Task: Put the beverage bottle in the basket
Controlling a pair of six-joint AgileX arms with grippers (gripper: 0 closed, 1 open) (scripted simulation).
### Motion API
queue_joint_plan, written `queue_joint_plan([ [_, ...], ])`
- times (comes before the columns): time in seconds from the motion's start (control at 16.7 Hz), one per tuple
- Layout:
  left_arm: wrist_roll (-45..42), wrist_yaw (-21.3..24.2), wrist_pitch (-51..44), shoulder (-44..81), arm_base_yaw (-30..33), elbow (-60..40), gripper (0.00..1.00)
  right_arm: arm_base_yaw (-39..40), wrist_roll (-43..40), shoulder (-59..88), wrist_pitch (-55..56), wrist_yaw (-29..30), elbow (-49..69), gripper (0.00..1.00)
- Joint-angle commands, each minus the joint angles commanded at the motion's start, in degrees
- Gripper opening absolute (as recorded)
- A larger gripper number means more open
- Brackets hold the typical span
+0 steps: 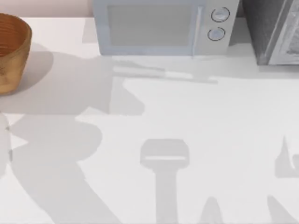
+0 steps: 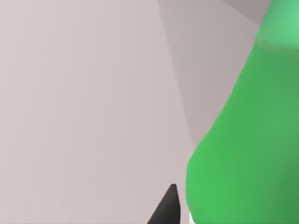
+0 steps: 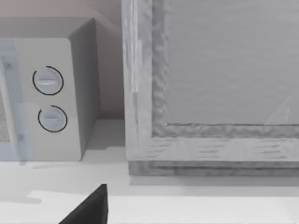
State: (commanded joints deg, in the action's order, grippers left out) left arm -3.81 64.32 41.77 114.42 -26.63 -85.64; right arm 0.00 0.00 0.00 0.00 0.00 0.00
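At the far left edge of the top view, upper left of the frame, the basket [image 1: 10,51] sits on the white surface [image 1: 201,121]. Along the back stand a microwave [image 1: 161,25] and a grey cabinet [image 1: 275,30]. Up close in my left wrist view, the beverage bottle [image 2: 243,154] sits beside a dark fingertip [image 2: 167,207] of my left claw; I cannot tell whether it pinches. My right claw's state I cannot tell either.

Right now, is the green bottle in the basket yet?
Not yet. The basket sits at the table's far left with no bottle visible inside. In the left wrist view the beverage bottle looms very close beside a dark fingertip, so it seems to be picked up, though the grip itself is hidden. Carrying it over and dropping it in remains.
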Motion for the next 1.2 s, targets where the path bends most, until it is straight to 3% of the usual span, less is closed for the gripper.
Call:
queue_joint_plan([
  [0.24, -0.69, 11.49, -14.97, -1.33, -5.22, -2.29, 0.0, 0.0, 0.0, 0.0, 0.0, 0.0, 0.0, 1.0],
  [0.42, -0.96, 15.98, -20.27, -1.3, -6.92, -2.8, 0.0, 0.0, 0.0, 0.0, 0.0, 0.0, 0.0, 1.0],
  [0.84, -1.05, 16.29, -20.5, -1.0, -6.62, -2.64, 0.0, 0.0, 0.0, 0.0, 0.0, 0.0, 0.0, 1.0],
  [1.2, 0.21, 11.61, -14.15, 2.51, -2.1, -0.99, 0.0, 0.0, 0.0, 0.0, 0.0, 0.0, 0.0, 1.0],
])
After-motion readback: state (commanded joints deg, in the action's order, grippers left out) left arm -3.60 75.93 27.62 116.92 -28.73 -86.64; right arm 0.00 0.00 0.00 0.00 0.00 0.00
